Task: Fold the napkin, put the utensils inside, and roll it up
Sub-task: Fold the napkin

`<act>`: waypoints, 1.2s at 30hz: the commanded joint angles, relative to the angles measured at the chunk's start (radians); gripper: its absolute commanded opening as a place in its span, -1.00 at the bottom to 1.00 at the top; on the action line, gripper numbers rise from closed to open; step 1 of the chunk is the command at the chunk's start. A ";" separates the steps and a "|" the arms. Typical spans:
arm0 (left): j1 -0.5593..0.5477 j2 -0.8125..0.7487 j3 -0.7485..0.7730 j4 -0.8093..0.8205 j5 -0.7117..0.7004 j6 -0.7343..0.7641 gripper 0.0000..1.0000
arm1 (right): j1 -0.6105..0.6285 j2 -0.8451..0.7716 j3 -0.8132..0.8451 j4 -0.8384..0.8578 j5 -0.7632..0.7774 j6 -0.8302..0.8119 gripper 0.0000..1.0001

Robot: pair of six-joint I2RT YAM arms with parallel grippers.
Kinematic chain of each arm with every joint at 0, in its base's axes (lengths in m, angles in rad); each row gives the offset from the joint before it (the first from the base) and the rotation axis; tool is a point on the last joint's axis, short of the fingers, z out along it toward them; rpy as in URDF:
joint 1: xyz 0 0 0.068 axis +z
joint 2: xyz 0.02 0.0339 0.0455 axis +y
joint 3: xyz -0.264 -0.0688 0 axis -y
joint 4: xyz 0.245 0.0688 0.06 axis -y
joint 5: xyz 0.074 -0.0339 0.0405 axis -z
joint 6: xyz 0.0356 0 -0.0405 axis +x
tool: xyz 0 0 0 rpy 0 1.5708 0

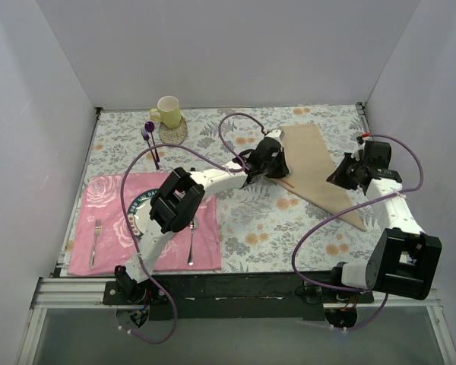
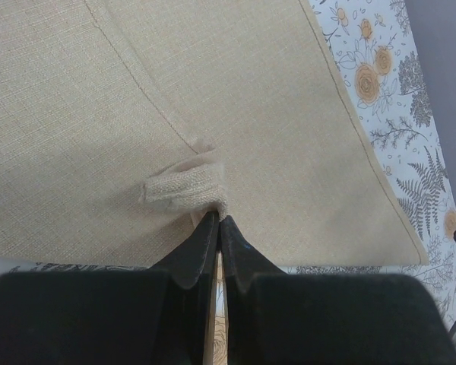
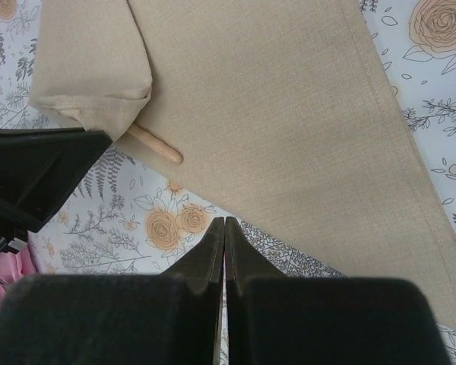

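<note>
Beige and plainly woven, the napkin (image 1: 319, 171) lies folded into a long tapering wedge on the grey floral tablecloth (image 1: 251, 220), on the far right part of the bench, with its narrow tip pointing toward the near right. My left pincer (image 2: 219, 217) sits at the napkin's left edge with its jaws pressed together. A small puckered tuck of the cloth is bunched right at their tips, so I read it as clamped on the fabric. My right pincer (image 3: 224, 222) is at the opposite, right-hand edge with its jaws closed flat against each other and nothing between them. Its tips hang over the flowered cloth just beside the napkin's hem, and I cannot tell whether they touch it. From my right wrist I see a folded-over corner of the napkin, and a slim tan handle tip (image 3: 163, 152) pokes out from under it onto the napkin itself. Well to the left lies the pink rose placemat (image 1: 106, 198), and a pale yellow cup (image 1: 168, 111) stands at the far edge.
</note>
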State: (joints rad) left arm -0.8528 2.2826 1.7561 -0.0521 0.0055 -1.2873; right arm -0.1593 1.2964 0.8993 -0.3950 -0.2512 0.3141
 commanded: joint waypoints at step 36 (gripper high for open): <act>-0.042 -0.014 0.163 -0.081 0.235 -0.049 0.24 | -0.126 -0.089 -0.137 -0.051 0.066 0.097 -0.46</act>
State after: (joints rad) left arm -0.8879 2.3333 1.8839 -0.0898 0.1753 -1.3277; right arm -0.2481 1.2476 0.7944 -0.4168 -0.2344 0.3584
